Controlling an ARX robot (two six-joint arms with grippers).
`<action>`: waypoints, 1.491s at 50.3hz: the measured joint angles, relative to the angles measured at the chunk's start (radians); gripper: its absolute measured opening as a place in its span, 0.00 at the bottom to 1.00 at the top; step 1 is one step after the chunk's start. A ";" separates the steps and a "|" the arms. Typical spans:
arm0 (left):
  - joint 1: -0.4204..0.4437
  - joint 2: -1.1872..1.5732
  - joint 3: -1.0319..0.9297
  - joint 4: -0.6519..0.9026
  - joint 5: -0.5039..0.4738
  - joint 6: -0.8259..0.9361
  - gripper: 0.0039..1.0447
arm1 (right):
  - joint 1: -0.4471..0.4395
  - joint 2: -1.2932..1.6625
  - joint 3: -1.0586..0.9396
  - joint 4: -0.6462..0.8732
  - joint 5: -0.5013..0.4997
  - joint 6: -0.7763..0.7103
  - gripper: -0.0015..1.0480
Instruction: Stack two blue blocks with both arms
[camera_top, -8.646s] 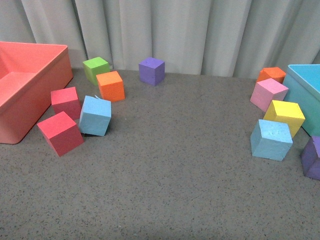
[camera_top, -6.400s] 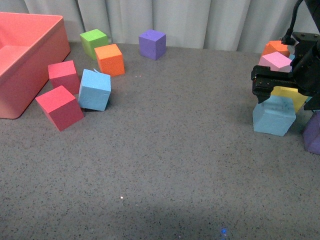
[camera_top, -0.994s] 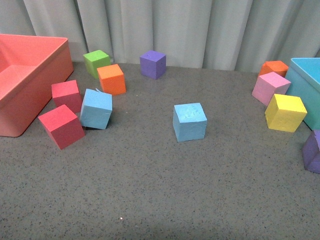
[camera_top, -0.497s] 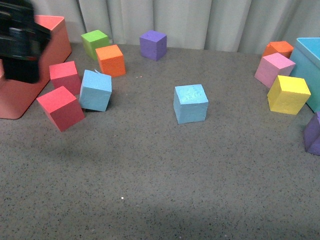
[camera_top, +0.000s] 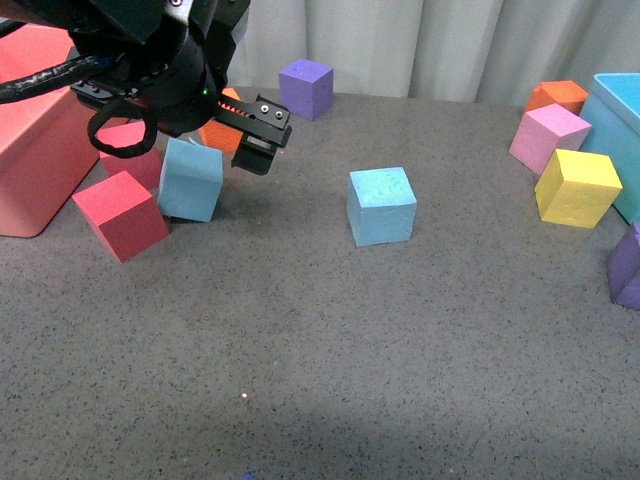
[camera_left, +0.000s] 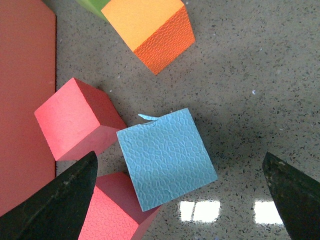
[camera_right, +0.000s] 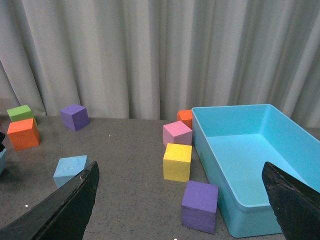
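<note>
One blue block (camera_top: 381, 205) sits alone on the grey table (camera_top: 330, 360), near its middle. The other blue block (camera_top: 190, 180) stands tilted on the left, against two red blocks (camera_top: 120, 212). An orange block (camera_left: 150, 30) is near it and a red bin (camera_top: 30, 130) lies beyond.

The left arm (camera_top: 140, 60) hangs over this cluster. The left gripper (camera_left: 180, 156) is spread wide. In its wrist view the tilted blue block shows between the fingers (camera_left: 65, 200), neither touching it.

The right gripper (camera_right: 180, 165) is also spread wide and holds nothing. It is well back from the pink block (camera_right: 177, 133), yellow block (camera_right: 177, 161), purple block (camera_right: 199, 206) and turquoise bin (camera_right: 280, 112) on the right.
</note>
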 joint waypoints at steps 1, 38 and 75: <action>0.000 0.010 0.014 -0.011 -0.001 -0.002 0.94 | 0.000 0.000 0.000 0.000 0.000 0.000 0.91; 0.030 0.174 0.206 -0.150 -0.098 -0.060 0.94 | 0.000 0.000 0.000 0.000 0.000 0.000 0.91; 0.039 0.267 0.315 -0.286 -0.079 -0.135 0.53 | 0.000 0.000 0.000 0.000 0.000 0.000 0.91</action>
